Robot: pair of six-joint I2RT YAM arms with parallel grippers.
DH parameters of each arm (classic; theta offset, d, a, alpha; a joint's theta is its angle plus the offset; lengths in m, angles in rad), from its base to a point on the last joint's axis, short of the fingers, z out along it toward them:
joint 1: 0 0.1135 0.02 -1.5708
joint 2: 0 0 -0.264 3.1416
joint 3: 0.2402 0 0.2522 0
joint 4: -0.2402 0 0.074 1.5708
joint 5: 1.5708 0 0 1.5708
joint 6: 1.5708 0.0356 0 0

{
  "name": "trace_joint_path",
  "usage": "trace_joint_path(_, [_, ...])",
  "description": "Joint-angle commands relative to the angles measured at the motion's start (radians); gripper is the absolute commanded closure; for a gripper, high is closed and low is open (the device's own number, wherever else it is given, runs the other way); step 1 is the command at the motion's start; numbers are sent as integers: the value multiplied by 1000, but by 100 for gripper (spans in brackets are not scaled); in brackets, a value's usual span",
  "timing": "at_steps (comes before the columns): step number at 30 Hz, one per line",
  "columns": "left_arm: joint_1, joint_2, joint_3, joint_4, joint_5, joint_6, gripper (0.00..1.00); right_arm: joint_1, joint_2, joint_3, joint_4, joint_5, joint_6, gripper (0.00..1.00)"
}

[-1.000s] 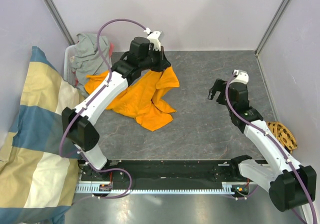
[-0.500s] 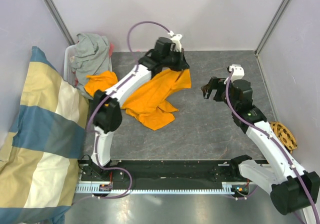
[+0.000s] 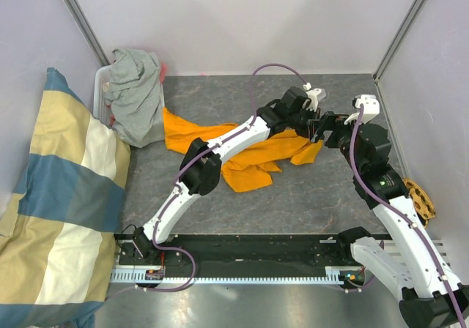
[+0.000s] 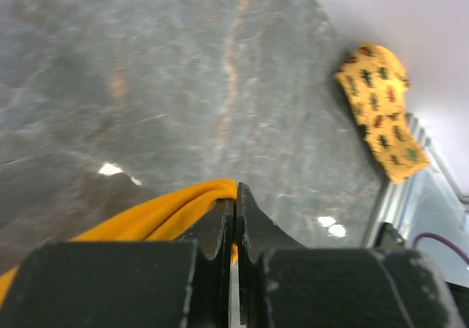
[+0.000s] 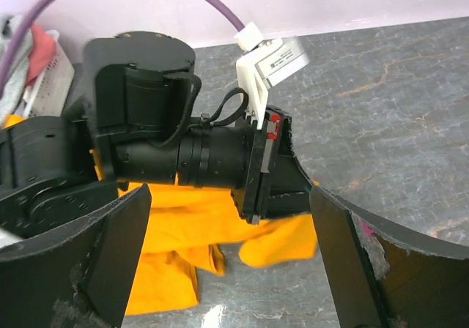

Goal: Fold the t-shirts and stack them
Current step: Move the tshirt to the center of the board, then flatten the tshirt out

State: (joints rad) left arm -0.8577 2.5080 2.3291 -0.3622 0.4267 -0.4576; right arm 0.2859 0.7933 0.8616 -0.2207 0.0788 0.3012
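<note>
1. Dragged right since earlier, the orange t-shirt [image 3: 245,165] lies stretched across the middle of the worktop [image 3: 308,196].
2. Left gripper [image 4: 234,196] jaws are clenched on its right end.
3. Right gripper [image 3: 331,125] jaws gape, released, just beside.

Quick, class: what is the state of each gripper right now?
Left gripper: closed, holding the orange t-shirt.
Right gripper: open, holding nothing.

1. Top camera: high behind my bases, looking down over the whole worktop [image 3: 308,196].
2. Left wrist: tight behind my left claw [image 4: 235,196], skimming the worktop.
3. Right wrist: close, facing my left claw; all three share the orange t-shirt [image 5: 176,229].
</note>
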Motion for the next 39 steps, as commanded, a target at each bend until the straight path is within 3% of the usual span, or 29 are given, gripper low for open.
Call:
trace_joint_path(1, [-32,-3,70,77,57,-49,98,2,18,34,-17,26,-10,2])
trace_joint_path(2, [-32,-11,61,77,57,-44,98,1,21,34,-17,22,-8,2])
trace_joint_path(5, [-12,-44,-22,72,14,-18,71,1,24,30,-19,16,-2,2])
trace_joint_path(6, [11,-76,-46,72,3,-4,48,2,26,27,-19,16,-1,2])
trace_joint_path(9, [87,-130,-138,74,-42,11,0,1,41,17,-26,21,6,2])
trace_joint_path(15, [291,-305,-356,75,-111,42,0,2,116,14,-43,19,38,2])
trace_joint_path(21, [417,-532,-693,74,-256,83,0,6,296,24,-134,117,108,2])
trace_joint_path(29, [434,-686,-893,95,-312,99,0,82,555,74,-250,208,115,6])
trace_joint_path(39, [462,-730,-976,121,-292,93,0,167,655,94,-275,338,142,22])
